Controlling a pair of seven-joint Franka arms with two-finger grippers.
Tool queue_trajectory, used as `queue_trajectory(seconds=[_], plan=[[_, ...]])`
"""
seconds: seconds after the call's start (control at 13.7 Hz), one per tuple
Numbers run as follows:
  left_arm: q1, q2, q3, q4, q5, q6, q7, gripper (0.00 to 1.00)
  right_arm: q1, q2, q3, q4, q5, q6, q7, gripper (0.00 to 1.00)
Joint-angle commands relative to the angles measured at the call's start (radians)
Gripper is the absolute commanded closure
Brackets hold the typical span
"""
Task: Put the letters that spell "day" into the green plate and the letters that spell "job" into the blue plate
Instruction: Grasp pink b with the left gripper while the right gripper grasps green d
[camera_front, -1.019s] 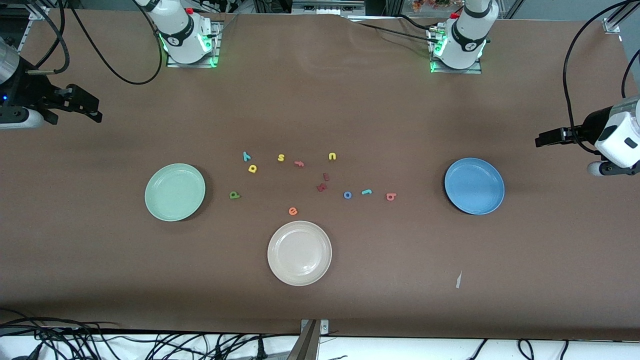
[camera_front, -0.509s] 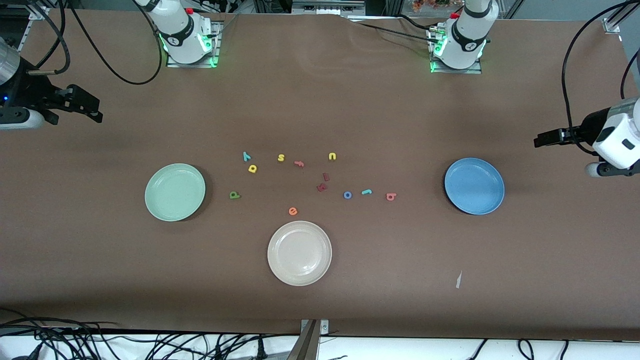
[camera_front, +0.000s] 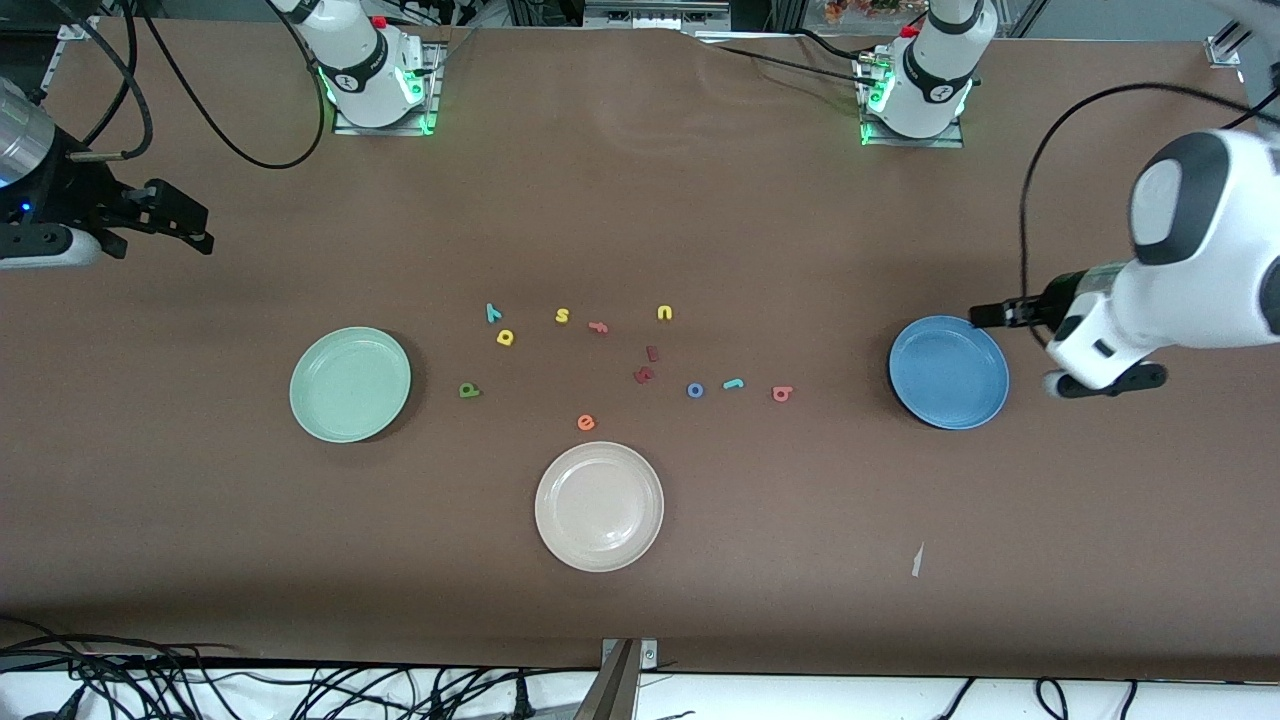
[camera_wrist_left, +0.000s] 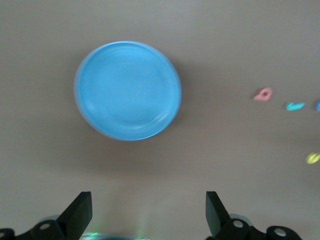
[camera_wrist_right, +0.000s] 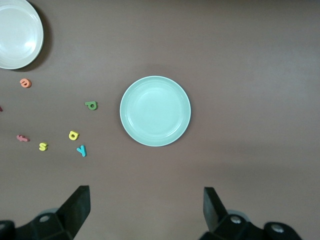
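The green plate (camera_front: 350, 384) (camera_wrist_right: 155, 111) lies bare toward the right arm's end, the blue plate (camera_front: 948, 372) (camera_wrist_left: 127, 90) bare toward the left arm's end. Between them lie the teal y (camera_front: 493, 313) (camera_wrist_right: 81, 150), yellow a (camera_front: 505, 337) (camera_wrist_right: 73, 135), green d (camera_front: 469, 390) (camera_wrist_right: 91, 105), blue o (camera_front: 695, 390), teal j (camera_front: 733, 383) (camera_wrist_left: 295, 106) and pink b (camera_front: 782, 394) (camera_wrist_left: 263, 94). My left gripper (camera_front: 985, 316) (camera_wrist_left: 148, 210) hangs open and empty over the blue plate's rim. My right gripper (camera_front: 195, 228) (camera_wrist_right: 147, 207) is open and empty over the table's end.
A cream-white plate (camera_front: 599, 506) (camera_wrist_right: 17, 32) lies nearest the front camera. Stray letters sit among the others: yellow s (camera_front: 562, 316), pinkish f (camera_front: 598, 326), yellow u (camera_front: 664, 313), two dark red pieces (camera_front: 647, 365), orange e (camera_front: 586, 423). A paper scrap (camera_front: 917, 560) lies on the table.
My left arm has swung in from the table's end to the blue plate's rim. The right gripper has shifted slightly. No letter or plate has moved.
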Motion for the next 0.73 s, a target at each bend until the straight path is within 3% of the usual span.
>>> queue_trajectory(seconds=[0.0, 0.22, 0.44, 0.65], plan=[[-0.056, 0.060, 0.006, 0.009, -0.034, 0.077, -0.099, 0.00, -0.004, 0.006, 0.034, -0.032, 0.019, 0.058, 0.008, 0.00], [-0.145, 0.128, 0.006, -0.008, -0.027, 0.207, -0.237, 0.00, 0.028, 0.073, 0.038, -0.011, 0.056, 0.122, 0.075, 0.00], [-0.215, 0.136, 0.007, -0.094, -0.009, 0.351, -0.369, 0.00, 0.097, 0.188, 0.038, 0.052, 0.056, 0.157, 0.172, 0.00], [-0.278, 0.177, 0.006, -0.108, 0.059, 0.434, -0.567, 0.00, 0.144, 0.291, 0.038, 0.077, 0.053, 0.228, 0.235, 0.00]])
